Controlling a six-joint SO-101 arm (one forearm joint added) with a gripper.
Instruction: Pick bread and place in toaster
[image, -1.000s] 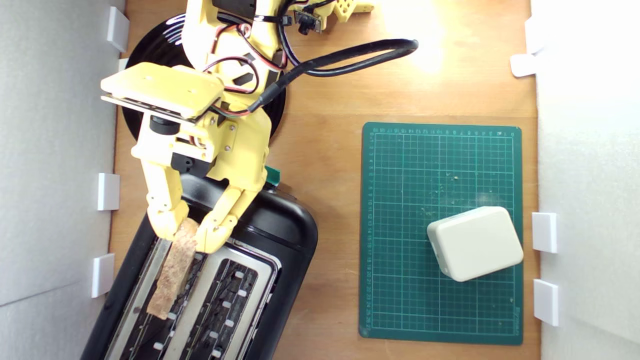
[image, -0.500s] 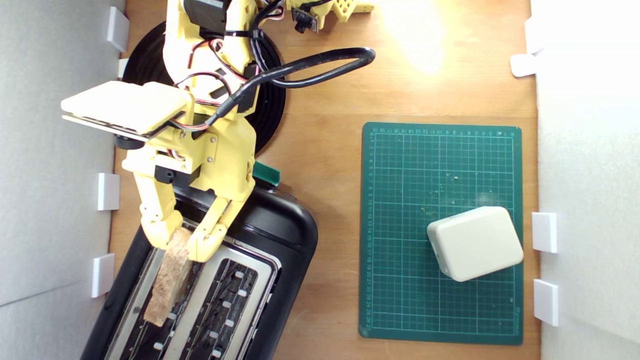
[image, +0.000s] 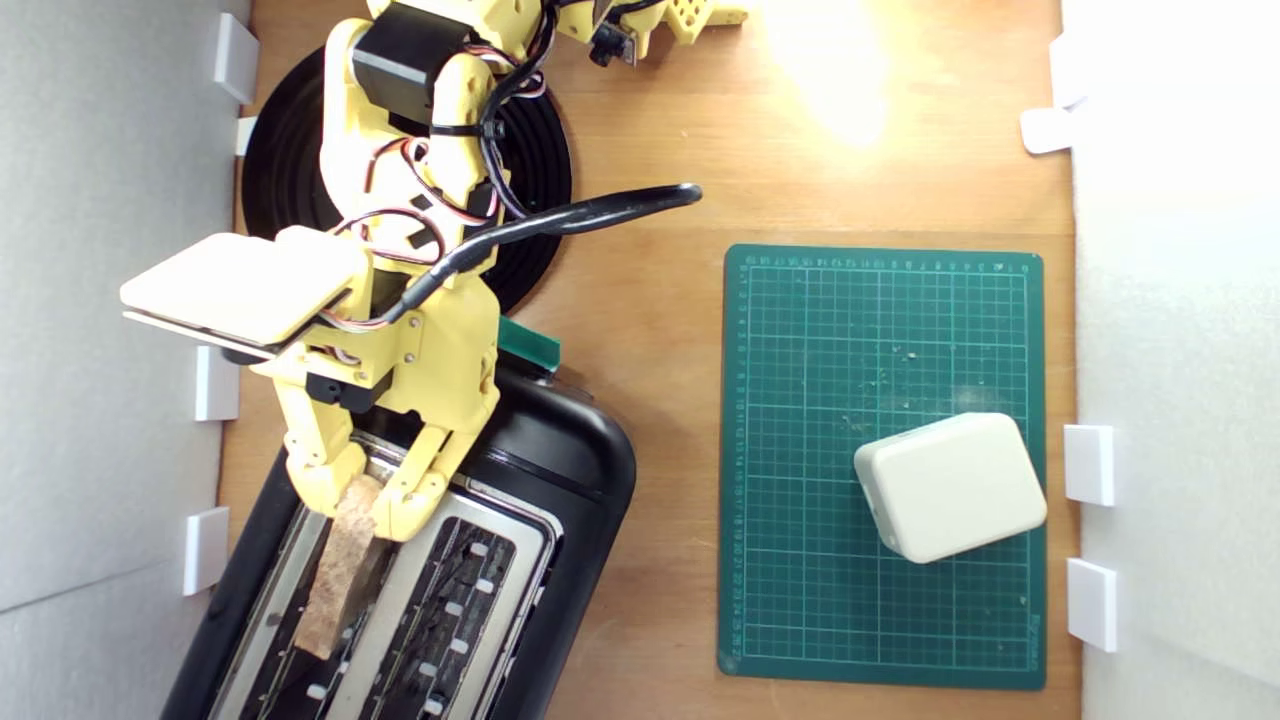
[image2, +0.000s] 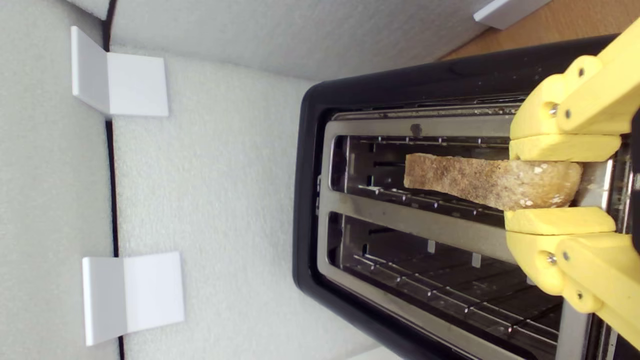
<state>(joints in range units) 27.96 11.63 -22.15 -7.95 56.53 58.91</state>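
Wooden table (image: 650, 200), bright glare patch near its far edge, boxed in by white foam walls (image: 110, 300) with small white brackets (image: 216, 383) clipped along both sides. Toaster (image: 580, 470) sits at the exterior view's lower left, angled, black shell, silver top plate, two slots; green lever knob (image: 530, 345) poking out just beside my wrist. Green cutting mat (image: 880, 330) on the exterior view's right, white grid lines and edge numbers too small to read, crumbs scattered on it, some print at one corner, unreadable. Round black plate (image: 545, 150) under my arm, mostly hidden. White rounded block (image: 950, 487) rests on the mat's right side, about midway along. My gripper (image: 360, 495) is pinching the bread (image: 340, 570) by one end, both yellow fingers (image2: 560, 147) pressed on its faces. Bread stands on edge, crust up, over the slot nearer the foam wall, lined up with it; how deep it sits, can't tell. No brand visible on the toaster.
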